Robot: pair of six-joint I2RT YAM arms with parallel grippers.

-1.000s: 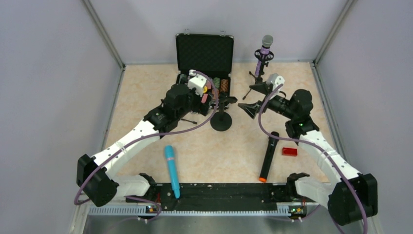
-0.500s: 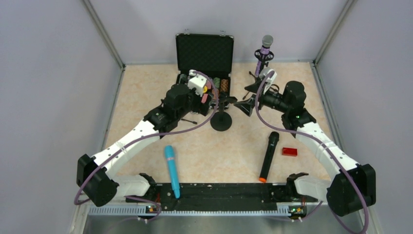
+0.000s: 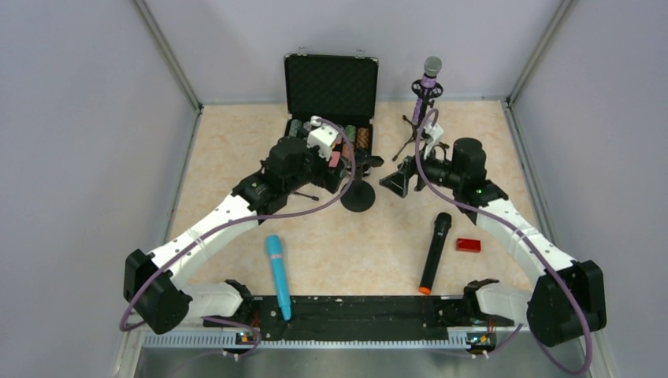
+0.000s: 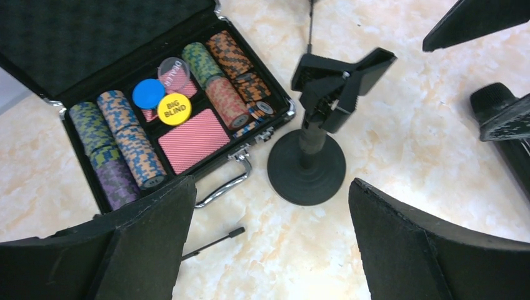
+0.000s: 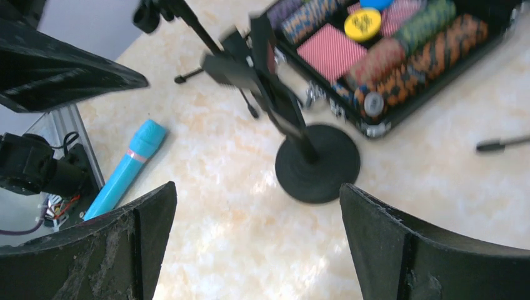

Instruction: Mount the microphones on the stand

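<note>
Since a second ago my right gripper [image 3: 398, 179] has swung in beside the round-base stand [image 3: 358, 194], opposite my left gripper [image 3: 345, 161], both wide open and empty, and I fear a careless nudge could topple it while the turquoise microphone [image 3: 276, 272] and black microphone [image 3: 435, 252] lie well in front of them.

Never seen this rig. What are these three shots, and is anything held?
Two robot arms bolted at the table's near edge, each with a two-finger gripper. The wide shot looks down from above and behind. The other two come from wrist cameras, so the dark wedges at the bottom are that arm's own fingers. On the table: an open poker chip case, a round-base stand with an empty clip, a tripod stand carrying the purple microphone, a turquoise microphone, a black microphone, a red block. The left gripper and right gripper are open, either side of the round-base stand, holding nothing.
</note>
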